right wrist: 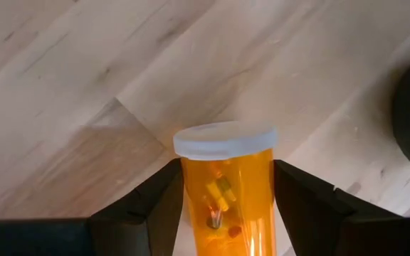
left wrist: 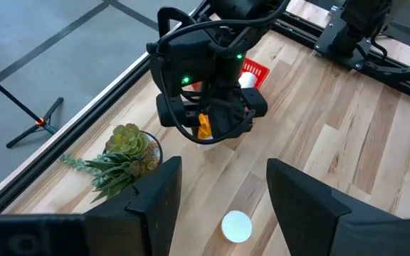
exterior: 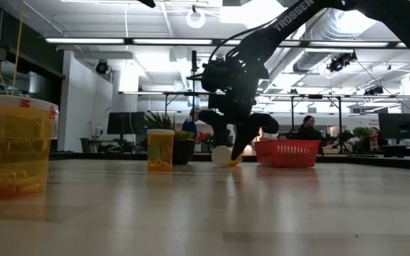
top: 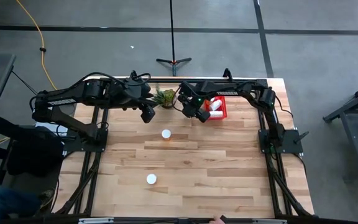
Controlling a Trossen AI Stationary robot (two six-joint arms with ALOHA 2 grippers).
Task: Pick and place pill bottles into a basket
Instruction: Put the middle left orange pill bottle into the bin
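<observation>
Potted plant (top: 165,97) on wooden table (top: 229,174).

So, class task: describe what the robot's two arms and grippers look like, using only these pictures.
Both arms are dark, jointed, with black cables looped along them. The right arm's wrist is a boxy black block with small green lights; white TROSSEN lettering runs along its upper link in the low view. Each gripper, left gripper and right gripper, has two flat, dark, wedge-shaped fingers.

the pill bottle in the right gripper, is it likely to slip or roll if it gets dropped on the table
The pill bottle sits between the right gripper fingers; its smooth round plastic body probably slips under a light squeeze. Only a few pills show inside, so it is likely light. Being cylindrical, it would probably roll on the flat wooden table if it landed on its side.
</observation>
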